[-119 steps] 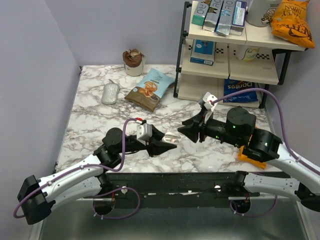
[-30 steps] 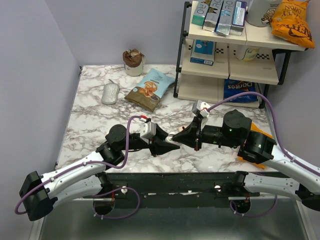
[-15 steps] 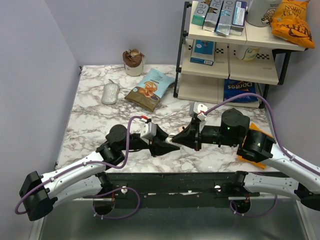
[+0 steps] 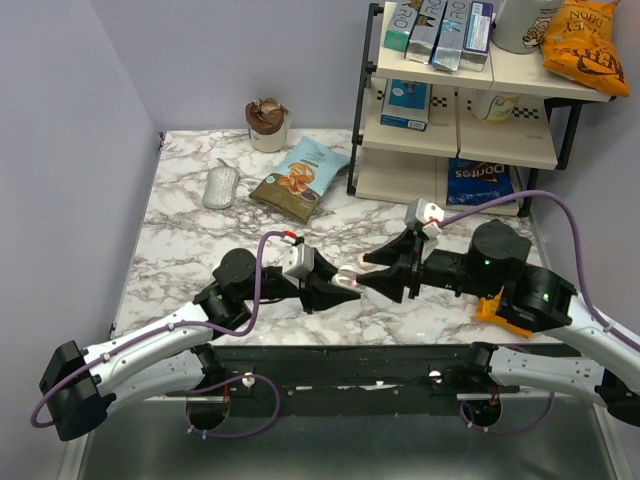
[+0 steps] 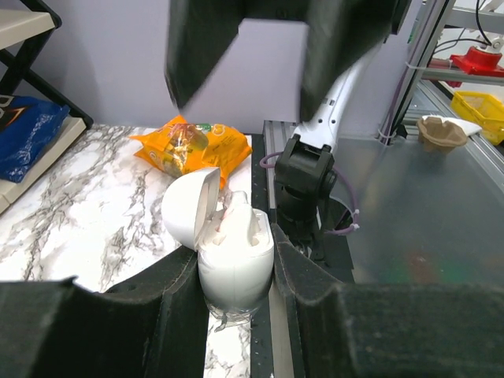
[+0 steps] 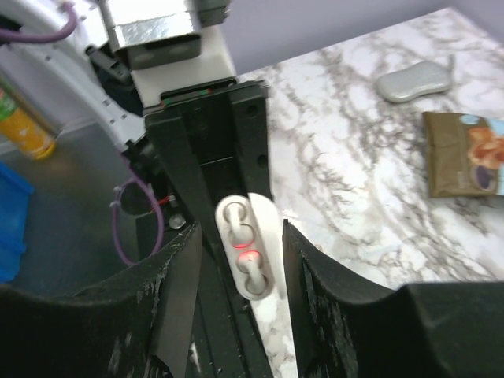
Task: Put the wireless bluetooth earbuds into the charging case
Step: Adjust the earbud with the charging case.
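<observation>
Right wrist view: left gripper (image 4: 335, 288) clamps the open charging case (image 6: 250, 253), earbuds (image 6: 236, 216) apparently seated; right gripper (image 4: 378, 272), jaws parted, hovers beside the case; next, probably closing the lid (image 5: 189, 209).

The table (image 4: 190, 255) has a white top with grey wavy lines, like marble. Pale purple walls (image 4: 70, 150) stand on its left and behind it, and they meet in the far corner. At the back right of the table stands a rack (image 4: 500, 145) with black bars and cream shelves. Boxes (image 4: 440, 30) stand in a row on its top shelf, next to an orange bag (image 4: 585, 35). A blue bag (image 4: 478, 180) lies at the bottom. In front of the table is a shiny grey metal surface (image 4: 350, 440). The light is soft and even.
</observation>
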